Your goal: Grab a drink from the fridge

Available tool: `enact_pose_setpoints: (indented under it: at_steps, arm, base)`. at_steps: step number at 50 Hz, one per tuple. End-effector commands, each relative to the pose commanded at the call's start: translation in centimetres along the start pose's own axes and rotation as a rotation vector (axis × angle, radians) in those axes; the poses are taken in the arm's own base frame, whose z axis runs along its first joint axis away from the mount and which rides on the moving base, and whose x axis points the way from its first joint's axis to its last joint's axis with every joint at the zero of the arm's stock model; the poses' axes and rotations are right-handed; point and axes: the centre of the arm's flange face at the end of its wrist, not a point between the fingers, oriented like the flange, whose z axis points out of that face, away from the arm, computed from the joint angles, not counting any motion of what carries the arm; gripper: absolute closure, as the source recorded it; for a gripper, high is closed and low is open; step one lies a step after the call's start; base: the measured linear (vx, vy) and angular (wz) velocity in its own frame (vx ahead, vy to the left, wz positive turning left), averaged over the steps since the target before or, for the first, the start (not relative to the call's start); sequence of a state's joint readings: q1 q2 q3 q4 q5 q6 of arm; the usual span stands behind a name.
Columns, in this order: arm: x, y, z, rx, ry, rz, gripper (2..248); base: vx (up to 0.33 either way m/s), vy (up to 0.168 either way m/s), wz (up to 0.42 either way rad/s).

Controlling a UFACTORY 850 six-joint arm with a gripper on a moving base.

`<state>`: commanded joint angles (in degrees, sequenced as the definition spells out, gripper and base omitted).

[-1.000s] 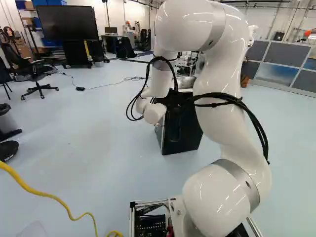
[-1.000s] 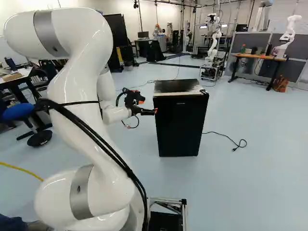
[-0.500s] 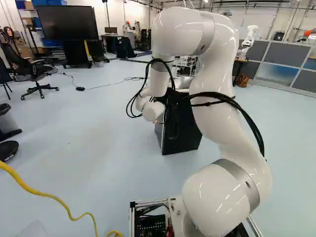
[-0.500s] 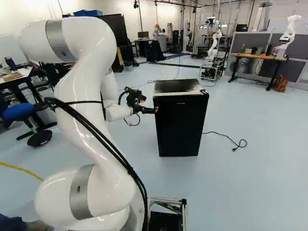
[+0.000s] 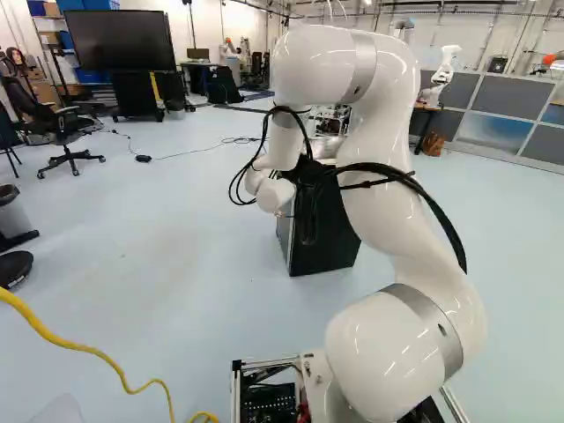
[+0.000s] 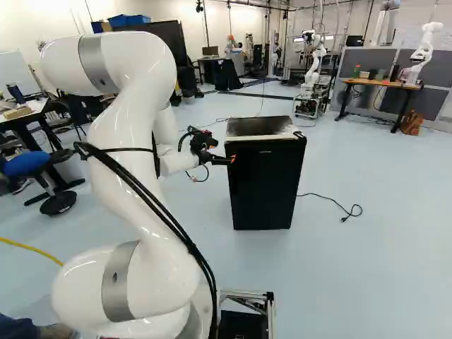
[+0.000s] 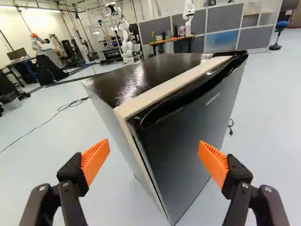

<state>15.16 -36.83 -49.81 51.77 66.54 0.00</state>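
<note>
As my bent white arm (image 6: 123,116) reaches ahead, black orange-padded gripper (image 6: 233,160) spread open, perhaps just apart from boxy black fridge (image 6: 265,185), smooth pale-blue floor (image 6: 353,268), brown-topped table (image 6: 383,84) beyond.

**Bright Light Fills the Whole Room**

It is bright in here, and the back wall (image 6: 56,21) looks almost white. Light comes from up high, where a long lamp (image 7: 7,7) glows in the wrist view. The pale floor (image 5: 176,256) has a soft shine and only faint shadows. Little white streaks gleam on the round parts of the robot arm (image 5: 383,115). In the wrist view, a sparkly patch of glare sits on the fridge's black top (image 7: 164,68). Its door (image 7: 188,136) looks grey there, but nearly black in the right base view. Small things far away look a bit fuzzy.
</note>
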Motion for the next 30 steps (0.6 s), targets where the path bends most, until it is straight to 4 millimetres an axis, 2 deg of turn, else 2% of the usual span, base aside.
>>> enact_pose_setpoints:
  at_steps: [30]
  arm:
    - [0.4, 0.4, 2.3, -0.043, 0.016, 0.027, 3]
  base:
    - [0.000, 0.000, 0.000]
